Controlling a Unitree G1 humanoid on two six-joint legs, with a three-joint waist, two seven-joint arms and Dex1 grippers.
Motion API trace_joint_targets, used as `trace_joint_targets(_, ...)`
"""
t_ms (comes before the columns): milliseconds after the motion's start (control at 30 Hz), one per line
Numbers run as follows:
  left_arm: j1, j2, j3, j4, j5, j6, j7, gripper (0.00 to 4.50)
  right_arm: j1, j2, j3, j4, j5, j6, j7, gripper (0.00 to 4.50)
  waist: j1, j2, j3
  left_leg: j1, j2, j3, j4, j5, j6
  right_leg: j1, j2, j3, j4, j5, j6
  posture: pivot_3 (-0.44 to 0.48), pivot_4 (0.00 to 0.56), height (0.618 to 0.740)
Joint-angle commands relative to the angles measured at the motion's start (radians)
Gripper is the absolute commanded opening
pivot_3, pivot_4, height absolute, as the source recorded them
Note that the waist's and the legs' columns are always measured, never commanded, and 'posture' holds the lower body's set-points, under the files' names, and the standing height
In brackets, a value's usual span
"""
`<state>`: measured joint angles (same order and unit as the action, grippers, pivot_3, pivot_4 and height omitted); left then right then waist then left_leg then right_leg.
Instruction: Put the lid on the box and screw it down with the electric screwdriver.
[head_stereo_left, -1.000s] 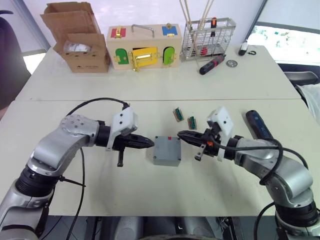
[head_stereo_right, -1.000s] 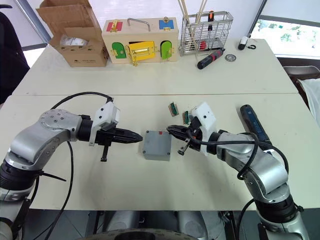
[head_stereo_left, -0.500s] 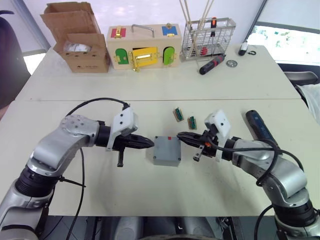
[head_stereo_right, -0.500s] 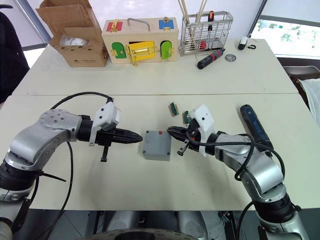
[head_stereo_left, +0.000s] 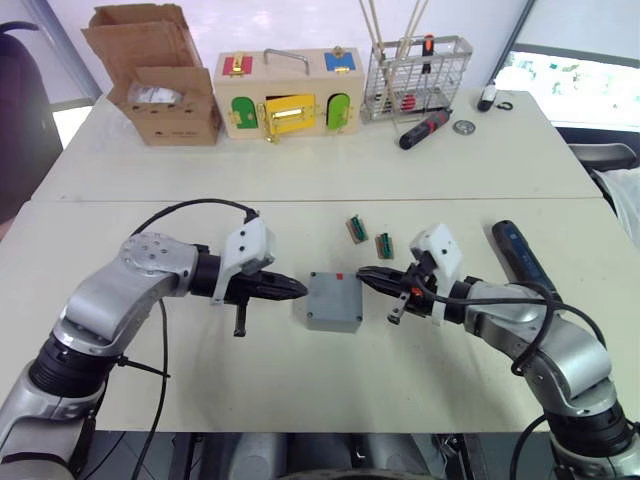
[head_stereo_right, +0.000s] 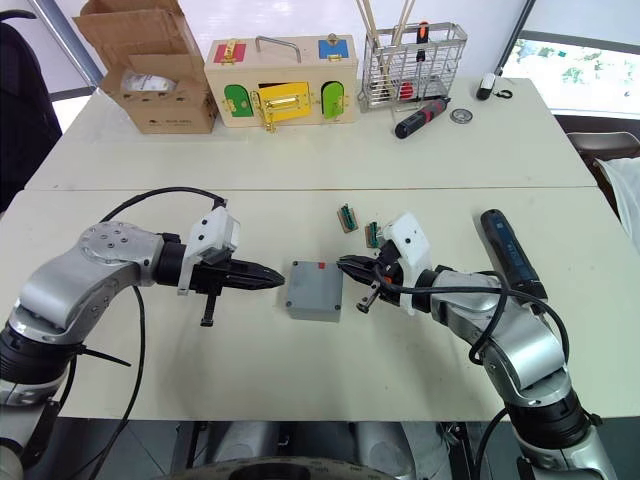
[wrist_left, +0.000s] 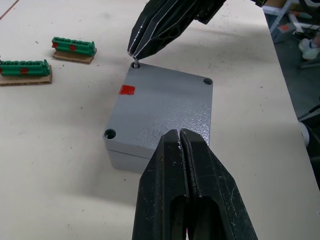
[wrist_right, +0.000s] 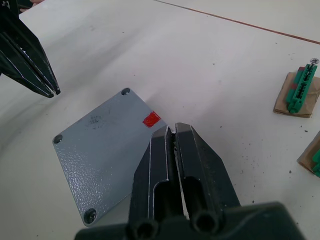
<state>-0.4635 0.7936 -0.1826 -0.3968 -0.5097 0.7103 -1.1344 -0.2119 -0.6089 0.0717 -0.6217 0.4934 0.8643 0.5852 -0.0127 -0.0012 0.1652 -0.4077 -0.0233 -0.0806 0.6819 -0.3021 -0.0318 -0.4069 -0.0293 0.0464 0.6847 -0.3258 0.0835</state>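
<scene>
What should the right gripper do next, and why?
Probably lower the screw into the lid's corner hole and release: the lid already sits on the box, and the right gripper pinches the screw at that hole.

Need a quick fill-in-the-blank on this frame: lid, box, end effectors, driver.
1. The lid sits on the box, and its small square mark is ____.
2. The right end effector pinches a screw at a corner ____ of the lid.
3. The electric screwdriver lies on the table on the robot's ____ side.
4. The left end effector has its fingers ____.

Missing words: red; hole; right; shut
</scene>
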Motion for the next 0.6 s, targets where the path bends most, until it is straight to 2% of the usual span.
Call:
trace_joint_targets(33,-0.008,0.005,0.010,-0.015,0.000,-0.016,-0.002,0.00,-0.003,-0.002,0.001,-0.009,-0.003,-0.020,0.003,0.06,0.000,0.000,0.000,0.000,0.000,0.000,0.000,0.000,0.000,0.000,0.000,0.000,0.000,0.000,0.000,0.000,0.150,0.740)
trace_joint_targets(133,-0.019,0.000,0.007,-0.008,-0.001,-0.014,-0.003,0.00,-0.011,-0.002,-0.002,-0.005,-0.007,-0.024,0.001,0.90,0.000,0.000,0.000,0.000,0.000,0.000,0.000,0.000,0.000,0.000,0.000,0.000,0.000,0.000,0.000,0.000,0.150,0.740)
trace_joint_targets(300,-0.029,-0.012,0.002,-0.003,-0.002,-0.012,0.000,0.00,-0.033,0.000,-0.041,-0.006,0.018,-0.016,0.002,3.33,-0.001,0.000,0.000,0.000,0.000,0.000,0.000,0.000,0.000,0.000,0.000,0.000,0.000,0.000,0.000,0.000,0.150,0.740)
trace_joint_targets(367,-0.034,-0.024,0.000,0.000,-0.007,-0.012,-0.002,0.00,-0.056,0.020,-0.100,-0.010,0.070,0.013,-0.013,3.85,-0.001,0.000,0.000,0.000,0.000,0.000,0.000,0.000,0.000,0.000,0.000,0.000,0.000,0.000,0.000,0.000,0.150,0.740)
trace_joint_targets(400,-0.039,-0.031,-0.001,0.004,-0.010,-0.015,-0.004,0.00,-0.075,0.031,-0.148,-0.008,0.117,0.040,-0.022,4.03,0.000,0.000,0.000,0.000,0.000,0.000,0.000,0.000,0.000,0.000,0.000,0.000,0.000,0.000,0.000,0.000,0.150,0.740)
trace_joint_targets(467,-0.055,-0.051,-0.005,0.013,-0.017,-0.019,-0.012,0.00,-0.126,0.030,-0.263,0.013,0.225,0.110,-0.037,4.03,0.001,0.000,0.000,0.000,0.000,0.000,0.000,0.000,0.000,0.000,0.000,0.000,0.000,0.000,0.000,0.000,0.150,0.740)
trace_joint_targets(533,-0.087,-0.081,-0.022,0.034,-0.012,-0.039,-0.030,0.00,-0.199,-0.038,-0.400,0.081,0.310,0.197,-0.037,4.03,0.004,0.000,0.000,0.000,0.000,0.000,0.001,0.000,0.000,0.000,0.000,0.000,0.000,0.000,0.000,0.000,0.150,0.740)
trace_joint_targets(600,-0.111,-0.099,-0.058,0.049,0.021,-0.079,-0.051,0.00,-0.237,-0.142,-0.473,0.154,0.331,0.265,-0.017,4.03,0.013,0.000,0.000,0.000,-0.001,0.000,0.001,0.000,0.000,0.001,-0.001,-0.001,0.000,0.000,0.000,0.000,0.150,0.740)
